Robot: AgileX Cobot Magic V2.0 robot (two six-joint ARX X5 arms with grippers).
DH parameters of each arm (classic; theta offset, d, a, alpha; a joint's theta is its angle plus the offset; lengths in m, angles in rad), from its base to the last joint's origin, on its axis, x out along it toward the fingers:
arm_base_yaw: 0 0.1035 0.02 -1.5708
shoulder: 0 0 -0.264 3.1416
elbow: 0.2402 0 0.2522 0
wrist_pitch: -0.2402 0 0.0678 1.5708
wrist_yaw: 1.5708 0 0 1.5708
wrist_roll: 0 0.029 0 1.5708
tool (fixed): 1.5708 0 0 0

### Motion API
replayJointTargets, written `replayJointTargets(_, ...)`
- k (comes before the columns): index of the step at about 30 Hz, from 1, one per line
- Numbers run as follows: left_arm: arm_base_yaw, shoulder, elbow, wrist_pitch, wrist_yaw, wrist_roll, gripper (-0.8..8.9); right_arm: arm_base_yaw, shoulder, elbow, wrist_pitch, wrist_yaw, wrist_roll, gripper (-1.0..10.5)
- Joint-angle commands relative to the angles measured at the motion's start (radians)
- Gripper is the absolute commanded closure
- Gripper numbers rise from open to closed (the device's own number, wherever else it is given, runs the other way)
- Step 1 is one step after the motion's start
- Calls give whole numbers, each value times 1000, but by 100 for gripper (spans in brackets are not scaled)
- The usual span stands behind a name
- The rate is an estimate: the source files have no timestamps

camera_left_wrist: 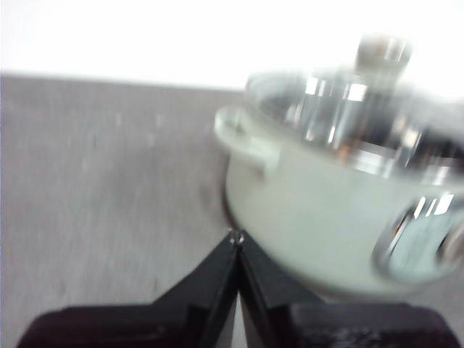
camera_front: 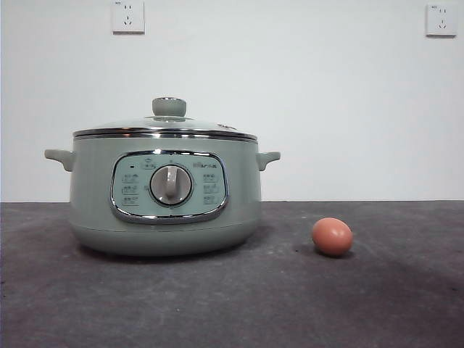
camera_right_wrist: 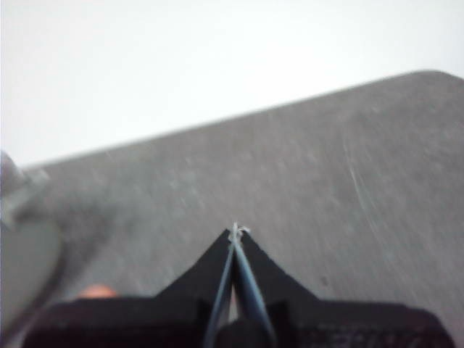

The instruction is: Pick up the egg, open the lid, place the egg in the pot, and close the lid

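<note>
The big sage-green electric cooking pot [camera_front: 165, 194] sits on the dark grey table [camera_front: 232, 304], its chrome-rimmed domed lid [camera_front: 165, 129] seated on top, green knob up. The small brown-orange egg [camera_front: 332, 236] lies on the table well apart from the pot, on the side of one small handle. The left gripper [camera_left_wrist: 235, 237] hangs well above the table, short of the pot, jaws pressed together and holding nothing. The right gripper [camera_right_wrist: 235, 230] hovers over bare table, jaws likewise closed (an orange sliver at its edge is probably the egg, though the blur is heavy).
</note>
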Motion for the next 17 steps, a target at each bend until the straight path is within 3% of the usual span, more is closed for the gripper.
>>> replayJointTargets(1, 3, 14, 61, 1, 23, -52, 820, 0, 18, 58, 14, -14, 45, 956)
replayJointTargets(10, 3, 141, 352, -205, 56, -47, 820, 0, 206, 353, -97, -121, 51, 956)
replayJointTargets(17, 3, 280, 587, -361, 163, -27, 820, 0, 427, 676, -358, -259, -71, 956)
